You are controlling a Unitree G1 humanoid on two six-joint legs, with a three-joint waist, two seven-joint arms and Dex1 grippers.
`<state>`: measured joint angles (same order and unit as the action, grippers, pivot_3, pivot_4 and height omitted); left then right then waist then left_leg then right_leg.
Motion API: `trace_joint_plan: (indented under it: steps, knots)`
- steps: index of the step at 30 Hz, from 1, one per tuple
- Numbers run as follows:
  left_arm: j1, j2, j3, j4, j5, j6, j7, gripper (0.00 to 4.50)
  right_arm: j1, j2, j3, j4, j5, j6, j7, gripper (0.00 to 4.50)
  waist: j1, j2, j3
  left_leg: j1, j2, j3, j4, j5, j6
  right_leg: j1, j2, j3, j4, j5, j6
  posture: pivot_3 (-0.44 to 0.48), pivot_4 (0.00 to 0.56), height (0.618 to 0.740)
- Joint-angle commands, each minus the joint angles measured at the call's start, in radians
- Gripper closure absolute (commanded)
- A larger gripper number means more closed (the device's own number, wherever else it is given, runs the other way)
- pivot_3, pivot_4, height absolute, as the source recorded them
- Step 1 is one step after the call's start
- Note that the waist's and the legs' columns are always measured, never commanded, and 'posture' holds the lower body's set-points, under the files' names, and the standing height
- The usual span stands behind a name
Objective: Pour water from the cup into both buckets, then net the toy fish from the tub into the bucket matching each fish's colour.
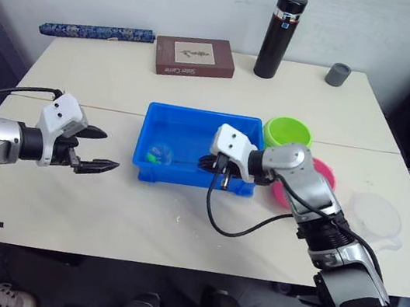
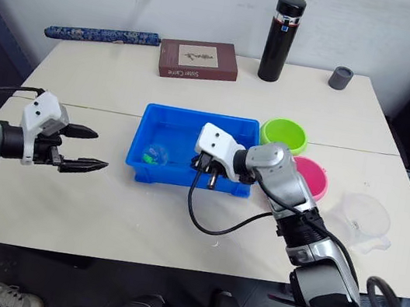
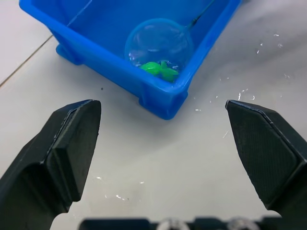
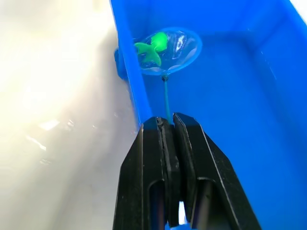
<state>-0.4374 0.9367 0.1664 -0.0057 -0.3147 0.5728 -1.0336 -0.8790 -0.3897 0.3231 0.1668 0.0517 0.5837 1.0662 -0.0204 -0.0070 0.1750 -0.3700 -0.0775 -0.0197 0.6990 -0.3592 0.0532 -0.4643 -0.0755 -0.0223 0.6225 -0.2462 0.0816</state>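
Inside the tub (image 1: 193, 132), straight ahead of the right tool (image 4: 167, 125), the net (image 4: 169, 48) lies with its hoop at the end of the tray nearest the left arm, and green toy fish (image 4: 151, 48) sit in its mesh. The right tool's two black fingers are pressed together on the thin black stick, so the handle runs as a straight line out from the fingertips to the hoop, roughly along the tub's length. The lime green bucket (image 1: 287, 132) stands behind the right tool on its far side from the hoop, just beside the tub's end, with the pink bucket (image 1: 321, 177) next to it. Since the catch is green, the coming move likely turns on lifting the hoop and swinging it back along the handle's own axis, past the wrist, to that green bucket; the right arm is the nearer one and already has the net. The left tool (image 1: 99, 150) hovers over the bare desk (image 1: 140, 213) beyond the tub's other end, fingers spread wide and holding nothing. The cup (image 2: 363, 219) rests on the desk well behind the right arm.
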Motion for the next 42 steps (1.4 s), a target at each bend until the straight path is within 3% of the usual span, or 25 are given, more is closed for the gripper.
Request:
trace_joint_plan:
  steps: [1, 9, 18, 25, 31, 38, 42]
  knots:
    - [-0.056, -0.021, -0.005, 0.022, -0.017, -0.021, 0.006, 0.02, -0.002, -0.013, -0.073, -0.053, 0.080, 0.130, 0.002, 4.50, 0.000, 0.000, 0.000, 0.000, 0.000, 0.000, 0.000, 0.000, 0.000, 0.000, 0.000, 0.000, 0.000, 0.000, 0.000, 0.000, 0.150, 0.740]
    - [-0.181, -0.125, -0.037, 0.071, -0.079, 0.010, -0.027, 0.02, 0.076, -0.095, -0.203, -0.250, 0.174, 0.304, -0.076, 4.50, 0.004, 0.000, 0.000, 0.000, 0.000, 0.000, 0.000, 0.000, 0.000, 0.000, 0.000, 0.000, 0.000, 0.000, 0.000, 0.000, 0.150, 0.740]
    - [-0.363, -0.306, -0.150, 0.187, -0.091, -0.023, -0.075, 0.02, 0.222, -0.221, -0.523, -0.620, 0.326, 0.597, -0.241, 4.50, 0.026, 0.000, 0.000, -0.001, 0.000, 0.000, 0.001, 0.000, 0.000, 0.000, -0.001, 0.000, 0.001, 0.000, 0.000, 0.000, 0.150, 0.740]
    - [-0.468, -0.396, -0.202, 0.305, -0.065, -0.093, -0.111, 0.02, 0.295, -0.358, -0.676, -0.692, 0.318, 0.639, -0.359, 4.50, 0.027, 0.000, 0.000, -0.001, 0.000, 0.001, 0.001, 0.000, 0.000, 0.000, -0.001, 0.001, 0.000, 0.000, 0.000, 0.000, 0.150, 0.740]
    - [-0.501, -0.439, -0.216, 0.342, -0.061, -0.124, -0.126, 0.02, 0.375, -0.522, -0.562, -0.586, 0.157, 0.334, -0.410, 4.50, 0.025, 0.000, 0.000, 0.000, 0.000, 0.002, 0.000, 0.000, 0.000, 0.000, -0.001, 0.001, 0.000, 0.000, 0.000, 0.000, 0.150, 0.740]
    - [-0.490, -0.442, -0.204, 0.329, -0.058, -0.128, -0.113, 0.02, 0.402, -0.774, -0.201, -0.346, -0.339, -0.420, -0.462, 4.50, 0.021, 0.000, 0.000, 0.000, 0.000, 0.003, 0.000, 0.000, 0.000, -0.001, 0.000, 0.002, 0.000, 0.000, 0.000, 0.000, 0.150, 0.740]
    - [-0.482, -0.433, -0.198, 0.324, -0.059, -0.127, -0.111, 0.02, 0.358, -0.855, -0.099, -0.217, -0.571, -0.685, -0.534, 4.50, 0.020, 0.000, 0.000, 0.000, -0.001, 0.003, 0.000, 0.000, 0.000, -0.001, 0.000, 0.002, -0.001, 0.000, 0.000, 0.000, 0.150, 0.740]
